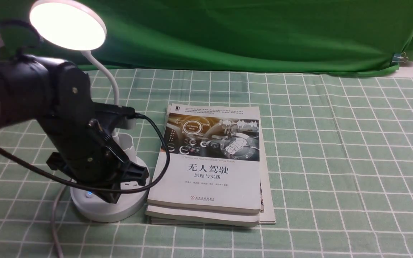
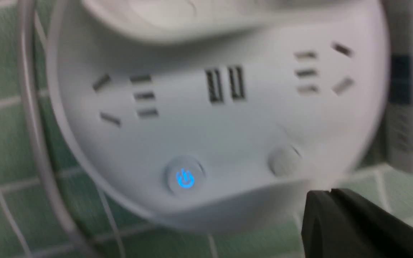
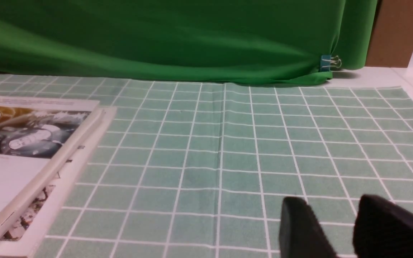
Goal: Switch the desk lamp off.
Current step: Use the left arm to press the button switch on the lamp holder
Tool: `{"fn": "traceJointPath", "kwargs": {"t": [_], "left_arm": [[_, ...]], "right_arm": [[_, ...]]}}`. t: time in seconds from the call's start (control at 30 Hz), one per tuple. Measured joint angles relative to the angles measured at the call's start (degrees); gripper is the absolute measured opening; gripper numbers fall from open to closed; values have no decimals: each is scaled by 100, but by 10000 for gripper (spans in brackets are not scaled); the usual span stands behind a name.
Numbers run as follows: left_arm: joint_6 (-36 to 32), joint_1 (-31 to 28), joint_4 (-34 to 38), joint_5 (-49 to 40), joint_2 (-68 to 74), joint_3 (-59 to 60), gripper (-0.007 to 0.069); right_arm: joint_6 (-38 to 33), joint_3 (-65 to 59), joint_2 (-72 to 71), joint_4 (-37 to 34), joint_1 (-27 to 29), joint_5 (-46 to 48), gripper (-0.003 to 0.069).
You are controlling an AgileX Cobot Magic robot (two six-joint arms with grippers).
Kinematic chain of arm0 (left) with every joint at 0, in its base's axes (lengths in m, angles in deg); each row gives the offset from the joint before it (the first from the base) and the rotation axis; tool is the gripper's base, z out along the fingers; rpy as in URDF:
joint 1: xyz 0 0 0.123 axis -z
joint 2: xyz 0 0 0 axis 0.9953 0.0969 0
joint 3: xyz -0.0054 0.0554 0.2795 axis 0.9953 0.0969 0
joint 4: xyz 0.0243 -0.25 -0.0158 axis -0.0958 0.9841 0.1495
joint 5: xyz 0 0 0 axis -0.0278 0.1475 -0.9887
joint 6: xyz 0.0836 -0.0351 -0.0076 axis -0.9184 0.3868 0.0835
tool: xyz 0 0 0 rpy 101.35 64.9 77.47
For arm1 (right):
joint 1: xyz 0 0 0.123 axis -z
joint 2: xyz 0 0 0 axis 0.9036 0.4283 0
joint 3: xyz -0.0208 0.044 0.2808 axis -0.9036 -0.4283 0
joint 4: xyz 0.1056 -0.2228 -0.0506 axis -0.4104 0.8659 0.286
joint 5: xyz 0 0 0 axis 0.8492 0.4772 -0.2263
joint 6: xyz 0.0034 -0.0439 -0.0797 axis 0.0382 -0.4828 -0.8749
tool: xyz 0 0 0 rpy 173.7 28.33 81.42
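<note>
1. Lamp (image 1: 68, 27): lit, standing on the cloth (image 1: 310, 143) at the robot's left, beside the books (image 1: 206, 179).
2. Power button (image 2: 185, 178): symbol glows blue; judged the likely switch. The plain button (image 2: 284, 161) on the same base (image 2: 228, 139) is best avoided.
3. Left gripper (image 2: 330, 192): jaws together, holding nothing, tips near the base's front edge. Contact cannot be confirmed. Judged step: lining up for the press.
4. Advised: centre the closed tips over the glowing symbol, then press straight down, lightly, and lift once the light goes out. A slanted push could slide the base; a second press might relight it.
5. Right gripper (image 3: 330, 200): jaws apart, unneeded here.
</note>
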Motion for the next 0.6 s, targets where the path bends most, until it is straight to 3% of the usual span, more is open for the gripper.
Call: {"fn": "traceJointPath", "kwargs": {"t": [0.6], "left_arm": [[32, 0, -146, 204, 27, -102, 0]], "right_arm": [[0, 0, 0, 0, 0, 0, 242]]}}
